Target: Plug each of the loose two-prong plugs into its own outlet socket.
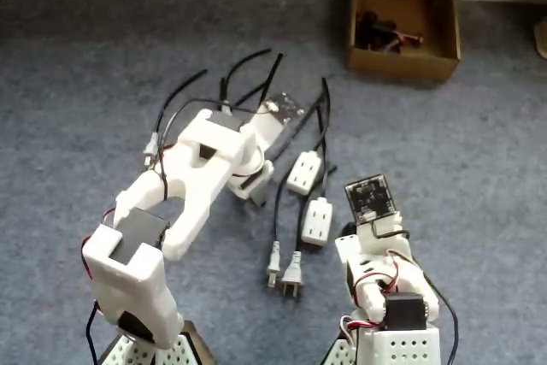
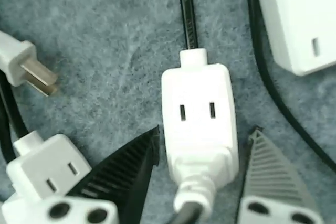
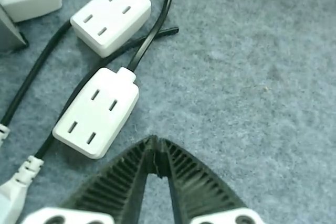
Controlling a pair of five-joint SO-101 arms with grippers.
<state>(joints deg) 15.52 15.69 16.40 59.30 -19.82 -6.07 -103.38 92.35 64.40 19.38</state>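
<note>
We find the two loose plugs on the grey carpet (image 1: 102, 57) near the middle of the scene. The left plug (image 1: 273, 262) lies just beside the right plug (image 1: 292, 279), and neither is seated in a socket. Just beyond them are two white sockets on black cords: the near socket (image 1: 316, 220) and, farther off and slightly left, the far socket (image 1: 303, 172).

Left of these, the left gripper (image 2: 206, 129) has its jaws spread to either side of a third socket (image 2: 198, 108), which lies flat with its two slots facing up. The black finger (image 2: 126, 174) sits right at its edge, while the grey finger (image 2: 268, 171) is slightly apart from it.

The right gripper (image 3: 155, 142) hangs over bare carpet just right of the near socket, its tips pressed together on nothing. At the far right stands a cardboard box (image 1: 402, 64).
</note>
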